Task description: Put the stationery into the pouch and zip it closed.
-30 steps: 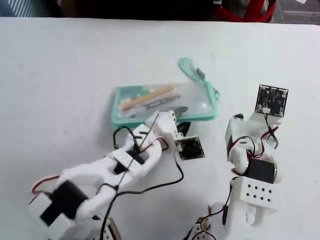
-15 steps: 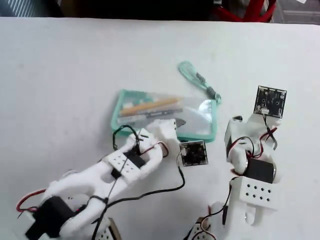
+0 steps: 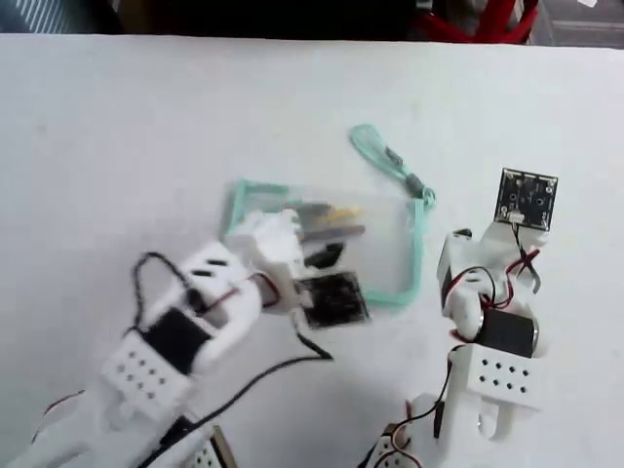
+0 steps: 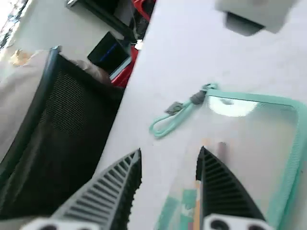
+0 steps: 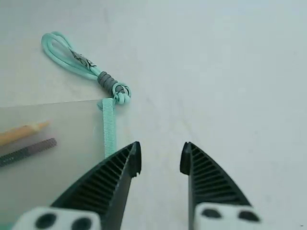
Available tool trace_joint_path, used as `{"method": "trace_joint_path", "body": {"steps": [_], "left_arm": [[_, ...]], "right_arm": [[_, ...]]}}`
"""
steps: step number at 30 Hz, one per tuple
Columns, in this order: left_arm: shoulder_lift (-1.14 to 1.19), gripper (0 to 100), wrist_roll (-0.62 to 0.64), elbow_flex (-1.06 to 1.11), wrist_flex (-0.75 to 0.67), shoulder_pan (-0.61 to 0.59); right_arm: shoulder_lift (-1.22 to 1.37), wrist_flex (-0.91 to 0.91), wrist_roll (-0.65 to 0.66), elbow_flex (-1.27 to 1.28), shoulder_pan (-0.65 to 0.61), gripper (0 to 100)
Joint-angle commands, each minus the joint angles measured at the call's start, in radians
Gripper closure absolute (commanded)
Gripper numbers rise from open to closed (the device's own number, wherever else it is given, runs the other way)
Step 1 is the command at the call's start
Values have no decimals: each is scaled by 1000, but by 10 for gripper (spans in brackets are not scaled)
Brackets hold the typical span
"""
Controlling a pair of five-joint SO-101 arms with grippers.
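Noted on the white desk (image 3: 117,117): one clear pouch (image 3: 395,249) with mint-green trim. Lies flat.

Inside the pouch: stationery (image 3: 331,213). Includes a wooden pencil (image 5: 23,132) and a dark ribbed stick (image 5: 27,151), side by side along the pouch's length. Also something mint-printed behind the clear wall, too blurred to name.

Tied at one pouch corner: a mint cord loop (image 3: 375,151) with a grey knot. Lies off the pouch on bare desk, on the side away from both arm bases. Cannot tell whether the zip is closed.

Left arm (image 3: 185,331): crosses the pouch's long edge nearest the arm bases. Left gripper (image 4: 169,160): above the pouch end farthest from the cord corner. Fingers (image 4: 216,191) spread, nothing between them. Appears to have one over the clear face and the other over desk just beside the pouch's far long edge. Cannot tell whether either touches the pouch.

Right arm (image 3: 487,292): just beside the pouch's short edge below the cord corner. Right gripper (image 5: 160,160): near that same corner. Fingers (image 5: 115,182) spread, gap empty, both tips over desk just off the pouch.

Beyond the desk edge, past the pouch's cord side: a black mesh chair (image 4: 62,124).
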Motion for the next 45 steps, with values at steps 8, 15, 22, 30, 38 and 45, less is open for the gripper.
{"method": "trace_joint_path", "body": {"steps": [8,15,22,30,38,45], "left_arm": [[2,806,512,-548,566,-587],[22,808,512,-621,730,-725],[21,959,511,-962,997,-748],[18,924,517,-1244,1209,-659],[-358,924,519,-1356,1174,-661],[-788,924,519,-1011,959,-670]], "right_arm": [[-13,82,68,-15,-76,893],[-16,245,184,-204,-180,982],[-16,547,242,-600,-334,979],[-18,766,241,-994,-344,979],[-231,842,242,-1250,-351,974],[-541,811,242,-1250,-343,974]]}}
